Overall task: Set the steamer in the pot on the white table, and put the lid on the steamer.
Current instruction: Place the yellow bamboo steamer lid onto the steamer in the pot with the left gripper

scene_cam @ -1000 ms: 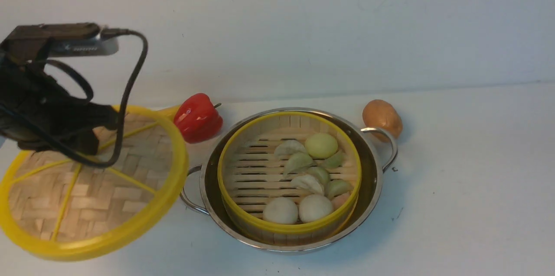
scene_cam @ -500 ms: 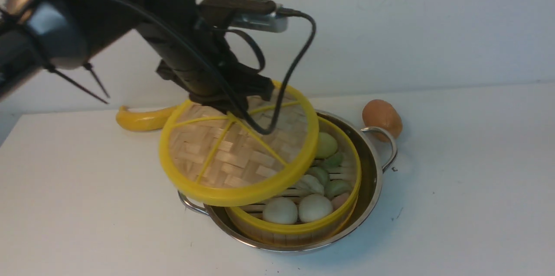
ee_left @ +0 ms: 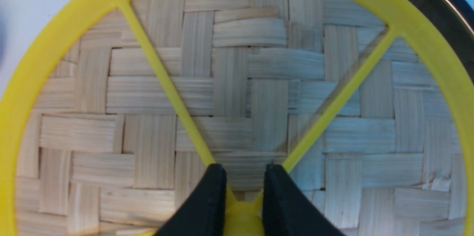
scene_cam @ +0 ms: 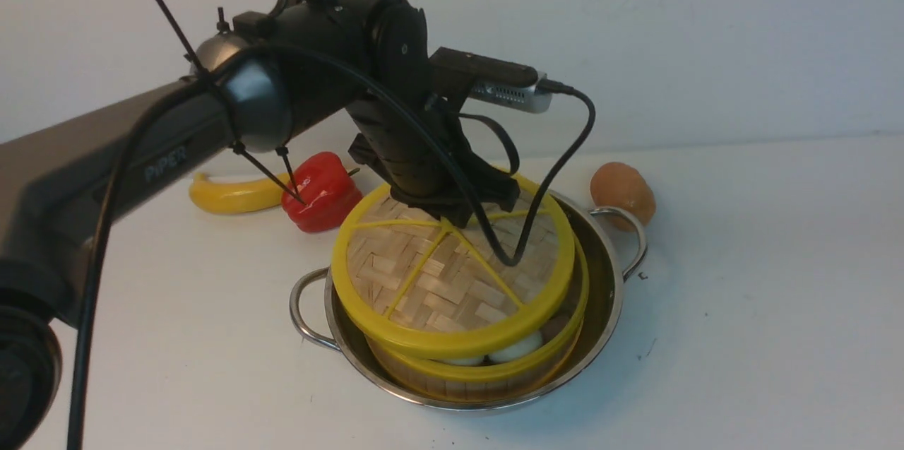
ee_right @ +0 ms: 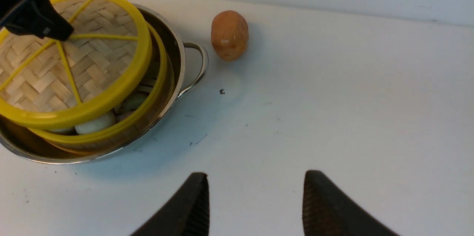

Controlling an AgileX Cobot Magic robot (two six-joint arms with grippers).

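The steamer [scene_cam: 487, 372] sits inside the steel pot [scene_cam: 611, 294] on the white table [scene_cam: 763, 294]; pale buns [scene_cam: 519, 347] show under the lid. My left gripper [scene_cam: 452, 213] is shut on the hub of the woven lid [scene_cam: 438, 287] and holds it tilted just above the steamer, shifted a little to the left of it. In the left wrist view both fingers [ee_left: 211, 199] pinch the yellow hub [ee_left: 242, 215]. My right gripper [ee_right: 255, 188] is open and empty over bare table, to the right of the pot [ee_right: 177, 62]; it is out of the front view.
A red pepper [scene_cam: 321, 192] and a yellow banana [scene_cam: 226, 196] lie behind and left of the pot. A brown potato [scene_cam: 621, 192] lies just behind the pot's right handle [scene_cam: 632, 238]. The wall stands behind.
My left arm has carried the lid from the far left rightward and down over the steamer. It now covers most of the food. The pot and steamer have not moved.
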